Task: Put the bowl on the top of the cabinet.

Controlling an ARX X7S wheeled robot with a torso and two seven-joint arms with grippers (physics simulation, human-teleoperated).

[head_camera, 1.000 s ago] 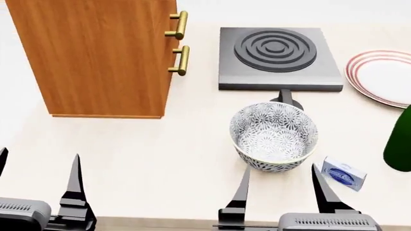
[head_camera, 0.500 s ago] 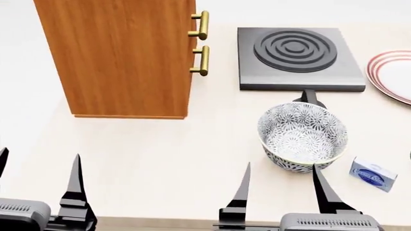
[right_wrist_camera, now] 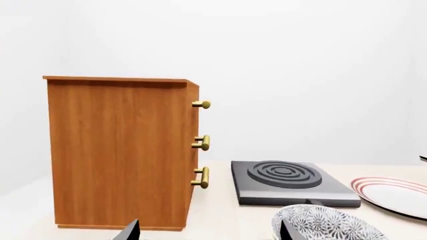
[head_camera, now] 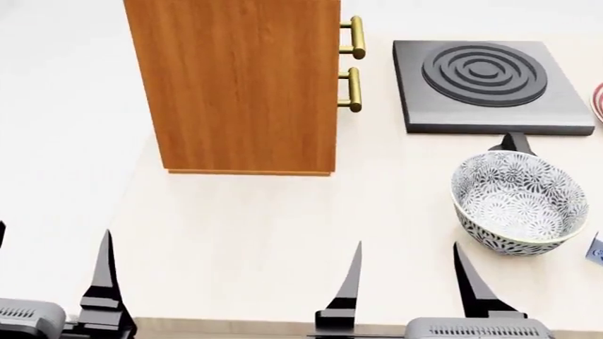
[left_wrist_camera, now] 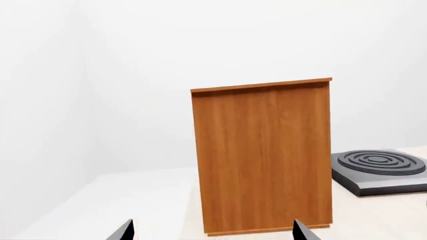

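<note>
The patterned bowl (head_camera: 518, 205) stands upright on the pale table, right of my right gripper (head_camera: 412, 282) and untouched; its rim (right_wrist_camera: 327, 225) shows beside one fingertip in the right wrist view. The tall orange-brown cabinet (head_camera: 236, 85) stands at the back left, with brass handles (head_camera: 351, 88) on its right face. It fills the middle of the left wrist view (left_wrist_camera: 263, 155) and the left side of the right wrist view (right_wrist_camera: 120, 150). My right gripper (right_wrist_camera: 210, 231) is open and empty. My left gripper (head_camera: 52, 261) is open and empty too, low at the front left, facing the cabinet (left_wrist_camera: 213, 232).
A dark stove plate (head_camera: 490, 78) with ring burner lies behind the bowl, a black handle (head_camera: 513, 141) pointing at the bowl. A red-ringed plate (right_wrist_camera: 393, 192) sits further right. A small blue box (head_camera: 596, 251) shows at the right edge. The table's front edge (head_camera: 236, 326) runs beneath the grippers.
The head view has shifted left: cabinet, stove and bowl now sit further right in frame, and the plate and blue box are nearly out. Both grippers stay open in the same frame positions.
</note>
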